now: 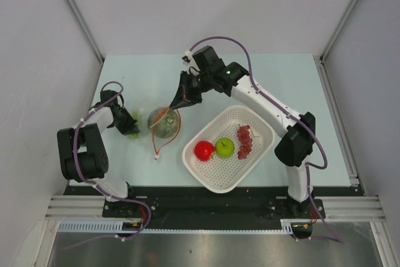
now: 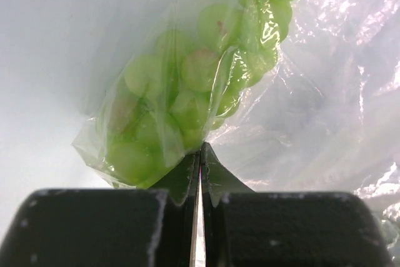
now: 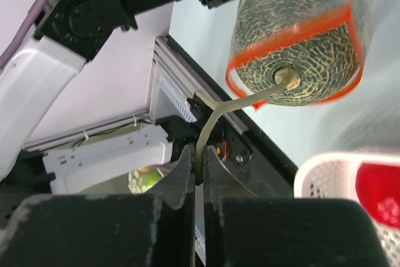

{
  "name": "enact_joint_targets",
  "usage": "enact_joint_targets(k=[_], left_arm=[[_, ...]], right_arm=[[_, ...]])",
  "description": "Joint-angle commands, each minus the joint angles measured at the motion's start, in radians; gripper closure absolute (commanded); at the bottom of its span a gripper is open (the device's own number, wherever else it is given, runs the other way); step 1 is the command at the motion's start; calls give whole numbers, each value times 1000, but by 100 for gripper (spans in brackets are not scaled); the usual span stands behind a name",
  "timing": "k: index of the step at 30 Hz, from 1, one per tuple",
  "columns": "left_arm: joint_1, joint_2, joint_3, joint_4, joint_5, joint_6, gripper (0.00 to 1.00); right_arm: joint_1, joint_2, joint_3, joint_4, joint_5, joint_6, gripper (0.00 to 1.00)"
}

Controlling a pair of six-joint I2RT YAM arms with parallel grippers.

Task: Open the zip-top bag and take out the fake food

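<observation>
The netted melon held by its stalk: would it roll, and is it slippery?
The melon looks round, so set free it would probably roll. Its thin stem curves where the right gripper pinches it, so it seems bendy and a weak handle. Its netted surface looks rough, so probably not slippery.

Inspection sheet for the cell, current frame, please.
Surface: pale table top, nothing spilled seen.
Job's things: zip-top bag holds green grapes; melon sits in its mouth, zip strip round it. In the white basket: red fruit, green apple, dark-red grapes.
Clutter: nothing seen.
Grippers: left gripper shut on the zip-top bag beside the grapes; right gripper shut on the melon stem.
Cables: purple cables along both arms, no snag seen.
Surroundings: white walls, metal rail at the near edge.
</observation>
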Motion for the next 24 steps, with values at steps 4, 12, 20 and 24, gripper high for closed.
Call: enact_joint_targets(k=[4, 12, 20, 24], left_arm=[[14, -24, 21, 6, -41, 12, 96], [16, -70, 6, 4, -24, 24, 92], [13, -163, 27, -26, -6, 45, 79], [14, -186, 58, -52, -32, 65, 78]], right_arm=[[-72, -255, -54, -215, 0, -105, 100], [-276, -525, -328, -355, 34, -197, 100], [-377, -660, -553, -366, 86, -271, 100], [-382, -656, -573, -393, 139, -297, 84]])
